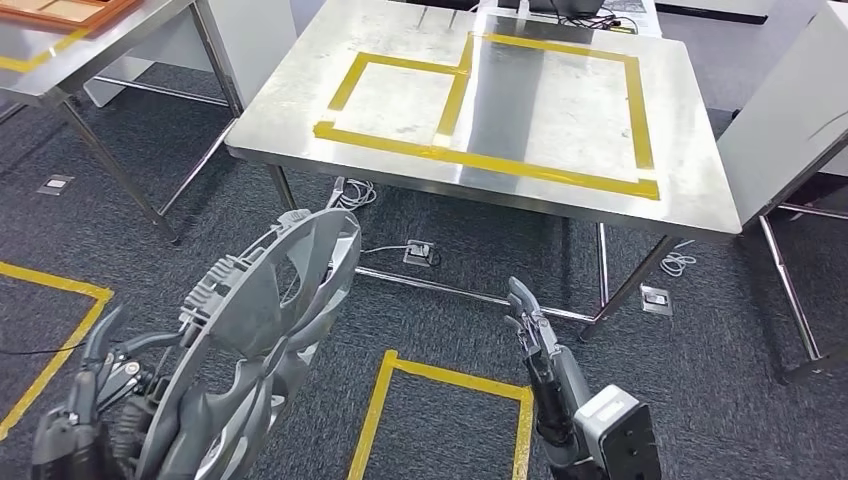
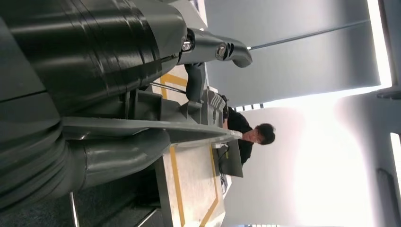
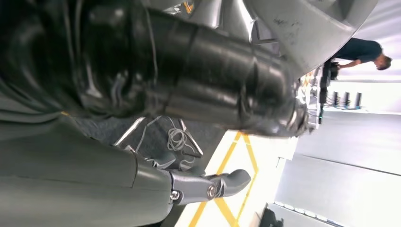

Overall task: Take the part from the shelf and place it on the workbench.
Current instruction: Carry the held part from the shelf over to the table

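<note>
- Head view has the left hand (image 1: 85,405) low at the picture's left, dark fingers wrapped onto the rim of a big grey fan wheel (image 1: 265,340), which it holds on edge, tilted, over the dark carpet (image 1: 720,340).
- Left wrist view sits close behind that hand (image 2: 90,61): a flat grey blade of the fan wheel (image 2: 142,126) crosses between thumb and fingers, with one finger (image 2: 222,49) sticking out past it.
- Right hand (image 1: 530,330) rises from the bottom edge in the head view, fingers straight and together, holding nothing; it stands apart from the fan wheel.
- Right wrist view looks past the right hand (image 3: 189,94) to a pale curved piece of the fan wheel (image 3: 312,28), whose remaining part is cut off by the picture's edge.
- Steel workbench (image 1: 560,100) stands ahead beyond both hands, marked with yellow tape (image 1: 480,160) in two joined rectangles; the fan wheel is well short of it.
- More yellow tape frames lie on the carpet, one (image 1: 440,410) between the hands.
- A second steel table (image 1: 90,50) is cut off at the upper left of the head view.
- Both wrist views catch a person (image 2: 248,135) in dark clothes far off, bent over a desk; details there are washed out by bright light.
- White cables (image 1: 350,195) trail under the workbench.
</note>
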